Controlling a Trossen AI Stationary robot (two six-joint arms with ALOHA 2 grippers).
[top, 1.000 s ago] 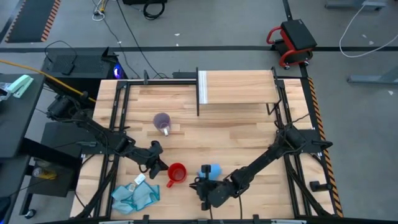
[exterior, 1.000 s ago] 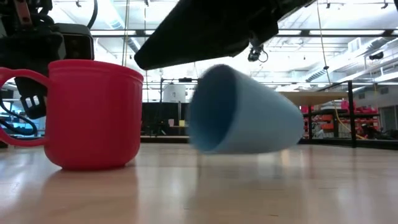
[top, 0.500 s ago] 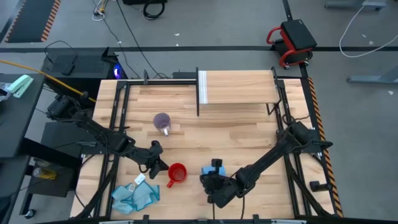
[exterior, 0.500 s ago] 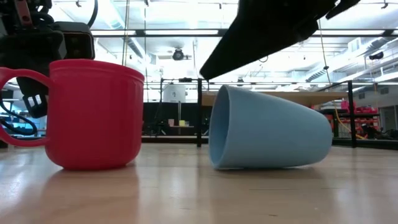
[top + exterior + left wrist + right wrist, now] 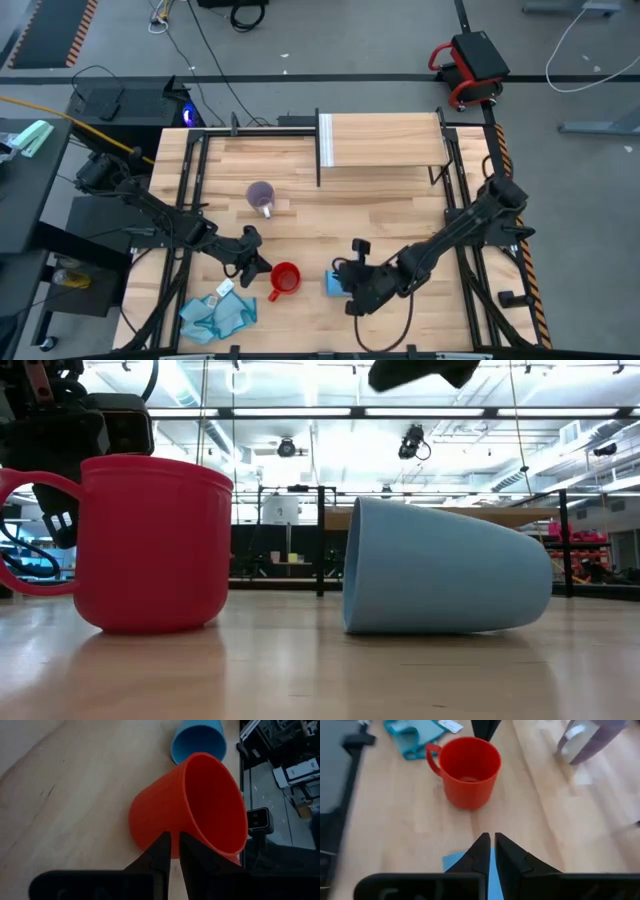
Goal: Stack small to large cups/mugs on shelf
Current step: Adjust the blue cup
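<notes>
Smooth tapered light-blue cup (image 5: 445, 568) lies sideways; ribbed red mug (image 5: 140, 543) upright.

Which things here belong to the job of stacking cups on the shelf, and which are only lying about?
For the job:
- red mug, upright
- blue cup, on its side
- purple mug
- shelf
- right gripper, above the blue cup
- left gripper, beside the red mug

Lying about:
- teal cloth
- white tag
</notes>
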